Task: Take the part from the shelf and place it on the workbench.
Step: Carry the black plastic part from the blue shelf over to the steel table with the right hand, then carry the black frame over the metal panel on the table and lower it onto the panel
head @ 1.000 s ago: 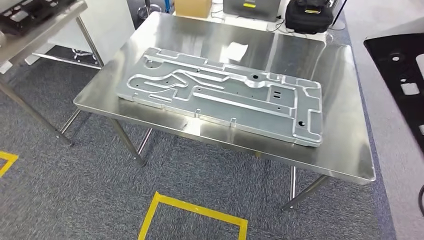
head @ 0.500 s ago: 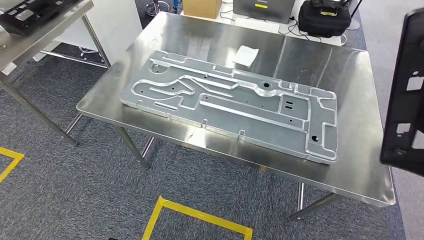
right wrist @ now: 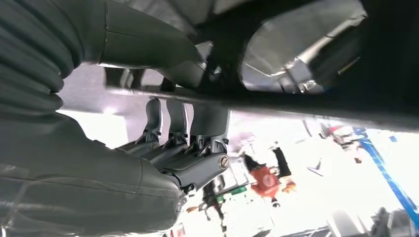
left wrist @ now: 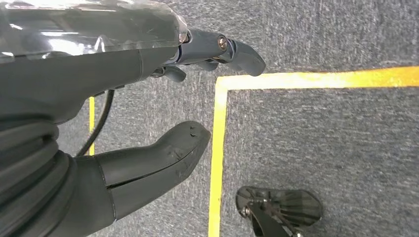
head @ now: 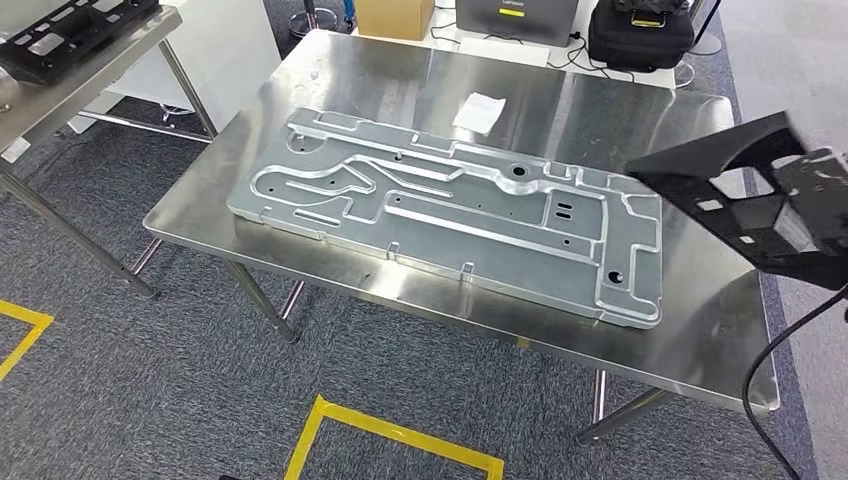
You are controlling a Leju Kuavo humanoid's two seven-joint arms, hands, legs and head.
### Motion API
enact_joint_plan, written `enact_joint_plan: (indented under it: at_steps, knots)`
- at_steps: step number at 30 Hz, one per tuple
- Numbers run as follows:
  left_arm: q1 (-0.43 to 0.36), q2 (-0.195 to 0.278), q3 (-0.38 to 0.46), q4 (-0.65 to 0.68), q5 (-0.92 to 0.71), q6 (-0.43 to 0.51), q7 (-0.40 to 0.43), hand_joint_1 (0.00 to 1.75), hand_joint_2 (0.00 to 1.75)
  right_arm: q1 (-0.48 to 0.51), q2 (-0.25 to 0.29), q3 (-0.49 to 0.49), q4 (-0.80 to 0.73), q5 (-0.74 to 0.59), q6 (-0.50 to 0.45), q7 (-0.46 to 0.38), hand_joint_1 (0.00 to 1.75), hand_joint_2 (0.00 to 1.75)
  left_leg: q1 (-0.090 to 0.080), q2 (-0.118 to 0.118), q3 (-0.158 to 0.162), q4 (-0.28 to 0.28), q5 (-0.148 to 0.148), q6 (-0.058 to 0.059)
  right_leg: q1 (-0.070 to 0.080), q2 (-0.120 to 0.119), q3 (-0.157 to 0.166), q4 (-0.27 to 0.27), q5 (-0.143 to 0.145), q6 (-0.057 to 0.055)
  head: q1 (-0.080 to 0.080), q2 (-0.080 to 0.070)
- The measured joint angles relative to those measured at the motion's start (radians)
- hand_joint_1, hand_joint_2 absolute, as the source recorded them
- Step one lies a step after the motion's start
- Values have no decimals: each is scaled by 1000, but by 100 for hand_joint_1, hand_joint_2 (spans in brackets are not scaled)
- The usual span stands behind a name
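The black plastic part (head: 757, 192), a frame with cut-outs, hangs tilted above the right end of the steel workbench (head: 400, 80). My right hand (right wrist: 163, 148) grips this black part (right wrist: 306, 106) by its edge, thumb on one side and fingers on the other. A large machined aluminium plate (head: 450, 215) lies flat along the bench, just left of the held part. My left hand (left wrist: 99, 79) hangs beside me over the carpet, fingers apart and holding nothing.
A white slip of paper (head: 478, 112) lies on the bench behind the plate. A second steel table (head: 90, 75) at the far left carries another black part (head: 70, 30). A cardboard box (head: 395, 15) and black bag (head: 640, 35) stand beyond. Yellow tape (head: 390, 430) marks the carpet.
The black part has come in from the right edge and tipped from upright to a flatter tilt over the bench's right end. The view has shifted a little.
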Motion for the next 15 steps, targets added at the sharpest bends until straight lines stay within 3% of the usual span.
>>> enact_joint_plan:
  at_steps: [6,11,15]
  knots:
    - [-39,-57,-3,1,-9,73,40,0,175,-30,148,90,91,130,-52,22,175,175,1,2,2,-1,2,-4,0,1,2,1,2,-3,0,0]
    - [-67,-88,-26,6,-26,74,50,0,175,-91,318,188,229,311,-113,47,175,175,1,5,4,-1,3,-6,1,4,3,1,3,-4,0,0]
    - [-83,-98,-50,6,-30,74,62,0,175,-165,455,277,366,367,-122,57,175,175,1,7,6,-1,4,-7,2,7,2,1,4,-6,0,0]
